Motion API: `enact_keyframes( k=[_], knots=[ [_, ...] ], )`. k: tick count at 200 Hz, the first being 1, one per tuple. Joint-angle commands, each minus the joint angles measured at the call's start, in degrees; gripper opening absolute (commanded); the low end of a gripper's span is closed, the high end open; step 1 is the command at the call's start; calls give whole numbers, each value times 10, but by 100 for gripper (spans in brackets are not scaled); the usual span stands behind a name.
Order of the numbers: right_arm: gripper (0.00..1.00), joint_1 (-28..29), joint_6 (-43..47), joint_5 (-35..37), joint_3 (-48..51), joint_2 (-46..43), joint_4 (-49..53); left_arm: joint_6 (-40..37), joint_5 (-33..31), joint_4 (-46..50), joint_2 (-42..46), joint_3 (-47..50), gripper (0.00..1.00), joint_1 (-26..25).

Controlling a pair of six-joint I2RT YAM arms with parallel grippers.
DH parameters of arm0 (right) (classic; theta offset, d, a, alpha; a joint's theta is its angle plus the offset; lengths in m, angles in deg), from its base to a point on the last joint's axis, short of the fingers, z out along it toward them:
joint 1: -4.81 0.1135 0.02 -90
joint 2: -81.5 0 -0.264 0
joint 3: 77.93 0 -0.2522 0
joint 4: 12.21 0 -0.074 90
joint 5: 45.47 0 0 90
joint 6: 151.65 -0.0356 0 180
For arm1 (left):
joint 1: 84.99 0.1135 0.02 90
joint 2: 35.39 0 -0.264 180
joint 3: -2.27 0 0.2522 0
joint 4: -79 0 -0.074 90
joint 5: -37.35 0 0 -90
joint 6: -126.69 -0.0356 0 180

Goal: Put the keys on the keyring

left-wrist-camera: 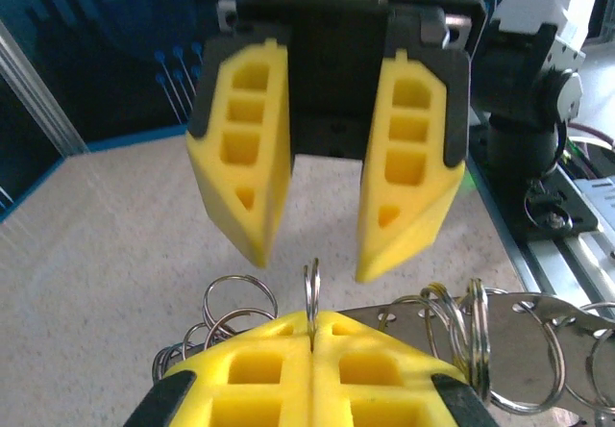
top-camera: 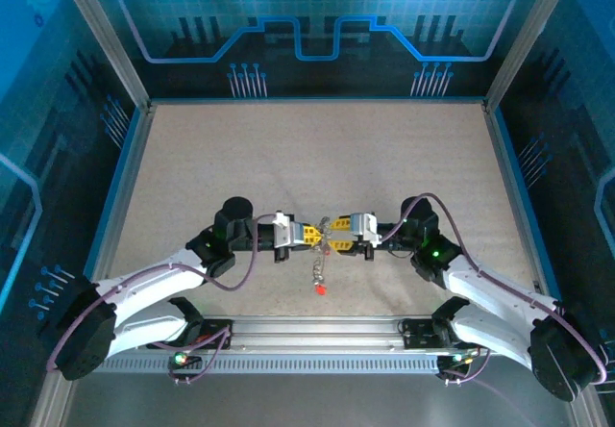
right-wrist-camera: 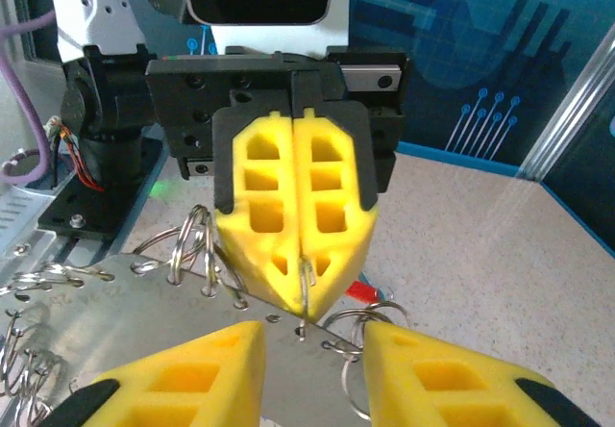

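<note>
Yellow wedge-shaped left gripper [left-wrist-camera: 313,326], pinching thin silvery keyring [left-wrist-camera: 311,281]

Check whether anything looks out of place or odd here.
Nothing looks spilled or broken. One oddity: the left claw pinches a single thin ring, so the whole bunch of rings seems to hang from that one grip, the right claw open facing it. A red key trails from it.
</note>
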Motion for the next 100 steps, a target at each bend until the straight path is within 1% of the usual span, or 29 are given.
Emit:
enact_keyframes(
  k=[1,25,49,71,90,100],
  knots=[
    [33,-7,-25,-16,12,-7,-29,21,41,-82,-6,4,0,0],
    [31,-6,-31,-21,11,-5,-40,26,59,-96,-20,1,0,1],
    [20,-7,-21,-33,6,2,-48,28,58,-110,-28,5,0,0],
    [19,-5,-29,-36,8,8,-69,30,60,-116,-36,3,0,1],
    [19,-5,-20,-30,4,13,-58,32,55,-128,-36,6,0,0],
    [17,-4,-23,-23,3,12,-57,36,55,-135,-38,7,0,0]
  ],
)
